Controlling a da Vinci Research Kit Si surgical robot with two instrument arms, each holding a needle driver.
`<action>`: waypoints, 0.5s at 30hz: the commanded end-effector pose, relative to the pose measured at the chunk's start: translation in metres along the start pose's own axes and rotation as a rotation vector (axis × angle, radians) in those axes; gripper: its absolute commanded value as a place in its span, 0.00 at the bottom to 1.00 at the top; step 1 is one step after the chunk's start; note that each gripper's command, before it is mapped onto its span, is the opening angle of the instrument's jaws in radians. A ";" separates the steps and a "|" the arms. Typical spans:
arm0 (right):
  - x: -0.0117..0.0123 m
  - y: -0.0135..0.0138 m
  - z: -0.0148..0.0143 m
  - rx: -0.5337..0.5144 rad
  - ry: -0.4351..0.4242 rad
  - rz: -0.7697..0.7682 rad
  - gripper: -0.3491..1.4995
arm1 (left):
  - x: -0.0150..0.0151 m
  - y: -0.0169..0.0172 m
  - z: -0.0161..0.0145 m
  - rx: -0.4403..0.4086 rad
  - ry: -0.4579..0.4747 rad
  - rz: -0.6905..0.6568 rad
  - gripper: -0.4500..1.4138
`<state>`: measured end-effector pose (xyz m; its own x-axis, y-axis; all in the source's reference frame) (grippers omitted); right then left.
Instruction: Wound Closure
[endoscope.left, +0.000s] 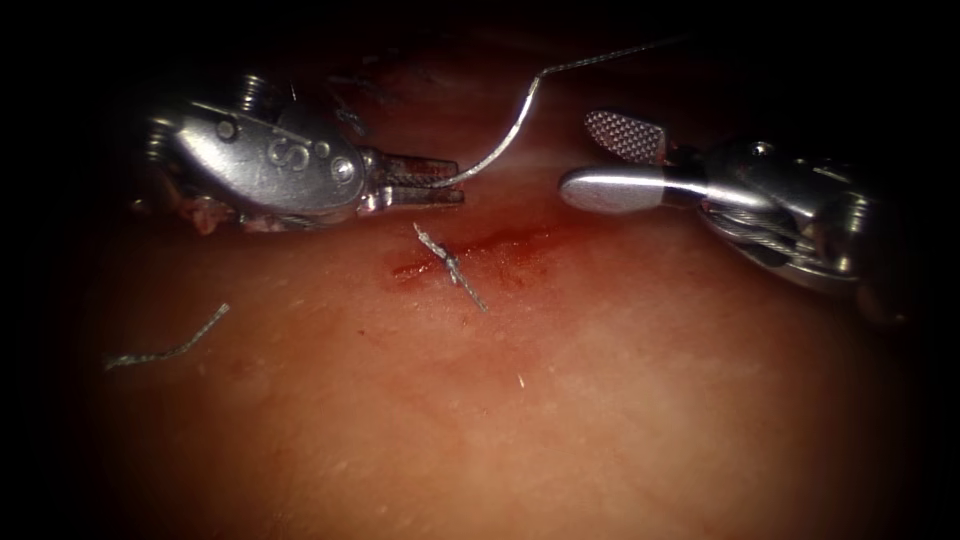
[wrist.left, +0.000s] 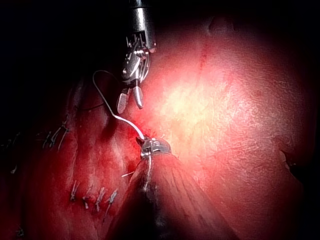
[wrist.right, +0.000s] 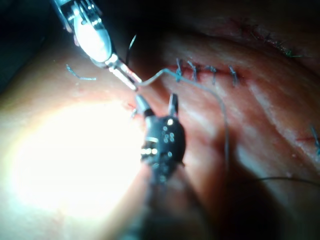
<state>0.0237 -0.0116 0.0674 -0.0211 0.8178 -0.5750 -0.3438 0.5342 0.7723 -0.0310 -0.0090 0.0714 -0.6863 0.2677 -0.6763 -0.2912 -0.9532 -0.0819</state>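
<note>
Bare tissue (endoscope.left: 560, 400) foremost; left tool (endoscope.left: 425, 185) grips the needle (endoscope.left: 500, 145), right tool (endoscope.left: 620, 160) gapes empty.

The curved silver needle (endoscope.left: 505, 140) is up off the pinkish-red pork tissue (endoscope.left: 600, 400), gripped partway along by the left arm's steel needle driver (endoscope.left: 425, 183) with its jaws closed on it. It arcs up and to the right, and the thin grey thread (endoscope.left: 610, 57) trails off its upper end. The short reddish cut (endoscope.left: 470, 255) sits just below, with one knotted stitch (endoscope.left: 450, 265) across it. The needle isn't in the tissue.
</note>
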 end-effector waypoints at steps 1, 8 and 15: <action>-0.0004 -0.0004 0.0011 0.011 0.001 0.013 0.73 | -0.0001 0.0005 0.0007 0.003 -0.002 0.004 0.00; -0.0004 -0.0010 0.0027 0.069 0.031 0.075 0.73 | 0.0002 0.0008 0.0009 0.016 -0.007 0.027 0.00; -0.0005 -0.0012 0.0044 0.064 0.034 0.098 0.72 | 0.0007 0.0014 0.0009 0.012 0.005 0.042 0.00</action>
<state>0.0276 -0.0114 0.0676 -0.0840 0.8599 -0.5036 -0.2801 0.4646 0.8400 -0.0323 -0.0098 0.0708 -0.6957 0.2215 -0.6834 -0.2655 -0.9632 -0.0419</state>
